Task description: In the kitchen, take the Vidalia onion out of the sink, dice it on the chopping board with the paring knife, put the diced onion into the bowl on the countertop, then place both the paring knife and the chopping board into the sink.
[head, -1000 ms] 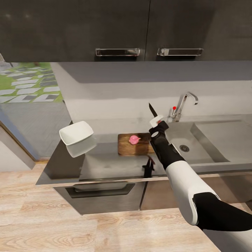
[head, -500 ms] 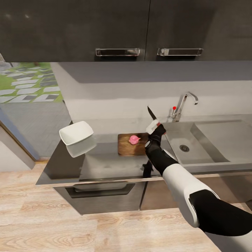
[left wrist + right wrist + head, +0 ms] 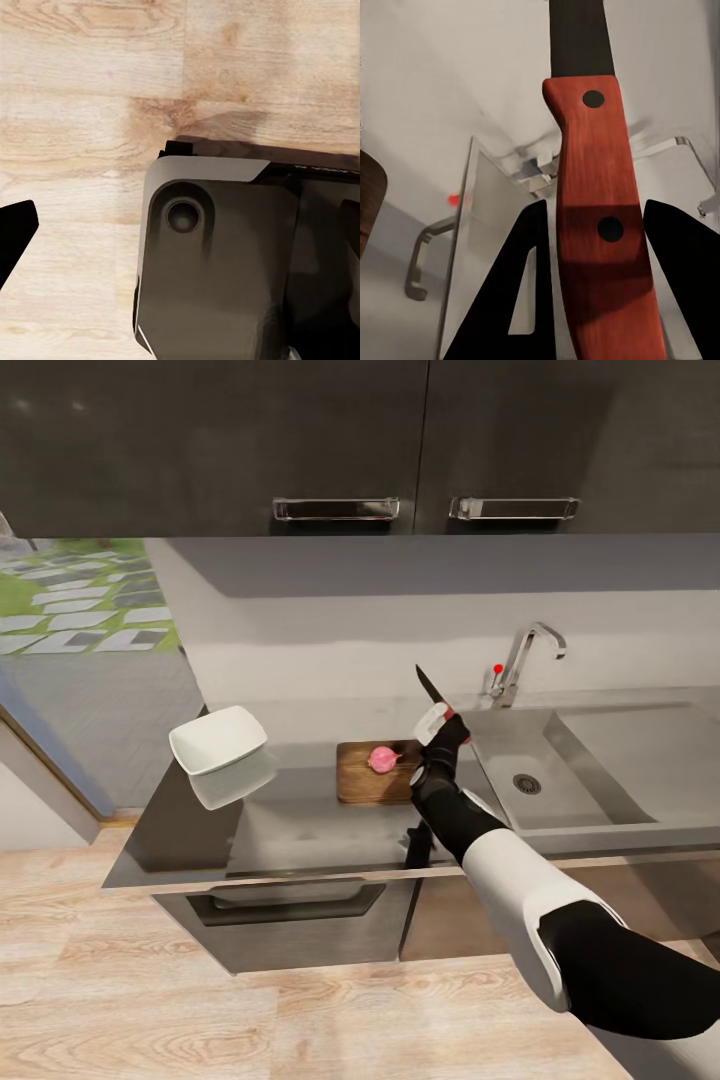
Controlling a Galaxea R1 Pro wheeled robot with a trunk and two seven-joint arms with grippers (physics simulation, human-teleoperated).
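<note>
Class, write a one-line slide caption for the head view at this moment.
Right hand holds the paring knife blade-up beside the onion on the chopping board, white bowl to the left.

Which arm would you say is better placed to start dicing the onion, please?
The right. Its gripper already holds the knife, blade up, just beside the onion on the board. The left wrist view looks down at wooden floor, so that arm is probably hanging low, away from the countertop.

Onion (image 3: 383, 759) on board (image 3: 360, 780)
</note>
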